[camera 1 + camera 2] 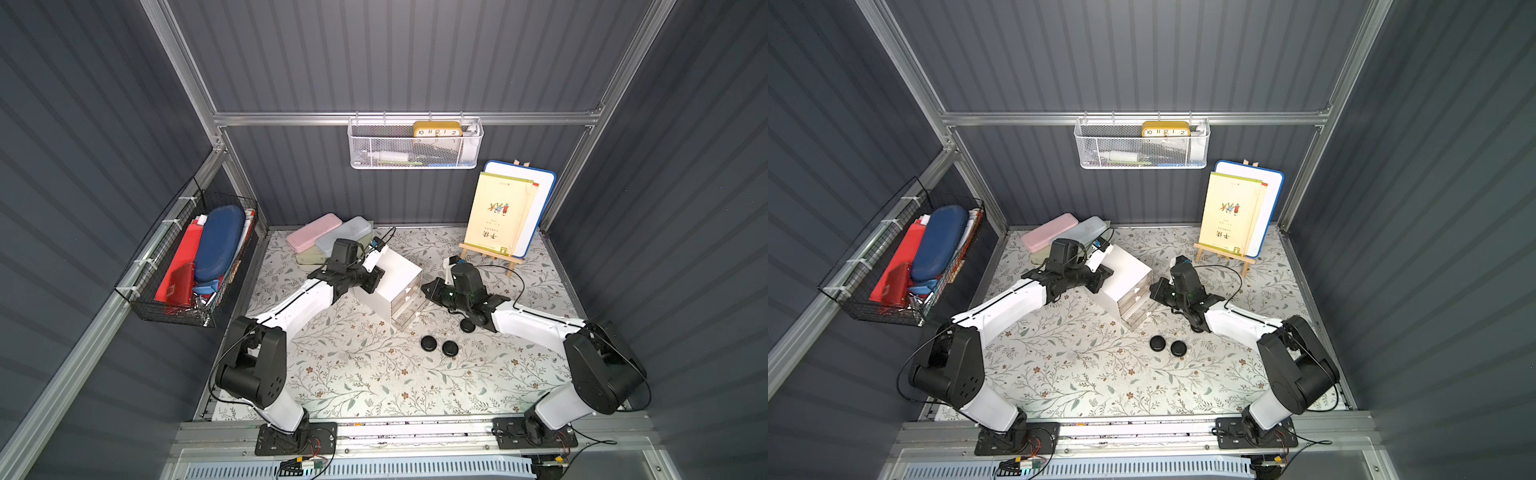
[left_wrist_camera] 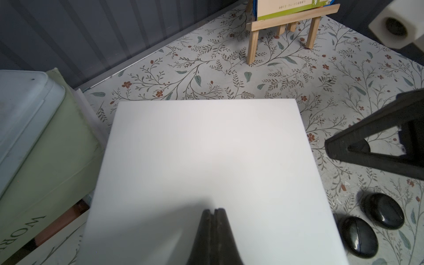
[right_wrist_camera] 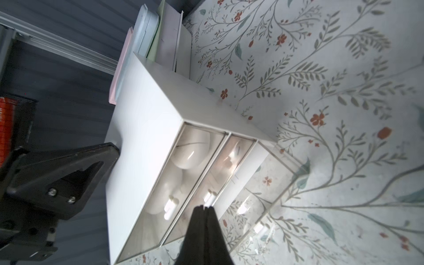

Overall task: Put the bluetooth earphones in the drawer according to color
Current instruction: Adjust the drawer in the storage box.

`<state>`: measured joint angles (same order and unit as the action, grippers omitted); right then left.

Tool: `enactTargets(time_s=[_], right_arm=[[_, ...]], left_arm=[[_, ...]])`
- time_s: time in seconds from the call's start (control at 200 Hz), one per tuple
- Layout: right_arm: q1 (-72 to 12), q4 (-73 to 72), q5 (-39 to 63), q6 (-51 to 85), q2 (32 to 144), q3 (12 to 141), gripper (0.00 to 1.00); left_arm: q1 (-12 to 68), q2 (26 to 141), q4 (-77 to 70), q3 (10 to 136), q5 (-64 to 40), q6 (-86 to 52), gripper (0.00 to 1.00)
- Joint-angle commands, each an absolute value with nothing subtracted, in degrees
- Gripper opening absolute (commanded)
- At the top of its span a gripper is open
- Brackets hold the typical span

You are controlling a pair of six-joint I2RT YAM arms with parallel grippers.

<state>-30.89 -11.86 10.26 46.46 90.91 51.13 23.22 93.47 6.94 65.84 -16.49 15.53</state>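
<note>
while white earphones (image 3: 190, 149) and pale pink ones (image 3: 231, 156) sat inside the mid-table drawer cabinet (image 1: 388, 282), three black earphones (image 1: 429, 343) lay on the table (image 1: 353, 386) near its open bottom tray (image 3: 270, 183); left gripper (image 2: 214, 212) and right gripper (image 3: 205, 208) had fingers together, empty.

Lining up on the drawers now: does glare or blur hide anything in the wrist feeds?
Right wrist view: reflections veil the clear drawer fronts, contents look milky; the right gripper is a dark blur. Left wrist view: the cabinet top is bright, featureless; black earphones show crisp highlights.
</note>
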Motion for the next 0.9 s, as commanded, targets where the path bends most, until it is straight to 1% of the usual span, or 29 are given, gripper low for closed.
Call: enactTargets(time_s=[0.0,0.425,0.465,0.655,0.781,0.896], right_arm=[[-30.6,-7.3,11.1,44.0,94.9,54.0,0.00],[-30.6,-11.6,13.6,44.1,101.4,59.6,0.00],[-30.6,-12.0,16.2,43.8,102.0,60.1,0.00],[-30.6,-13.3,17.4,44.1,104.4,61.9,0.00],[-30.5,-12.4,18.1,44.0,105.0,63.1,0.00],[-30.5,-8.7,17.3,43.4,104.0,62.8,0.00]], left_arm=[[23.2,91.9,7.8,65.5,-16.7,16.4,0.00],[23.2,91.7,7.7,65.5,-16.5,16.4,0.00],[23.2,91.7,7.7,65.5,-16.5,16.4,0.00],[23.2,91.8,7.8,65.6,-16.3,16.3,0.00],[23.2,91.9,7.8,65.6,-16.2,16.3,0.00],[23.2,92.0,7.8,65.5,-16.1,16.3,0.00]])
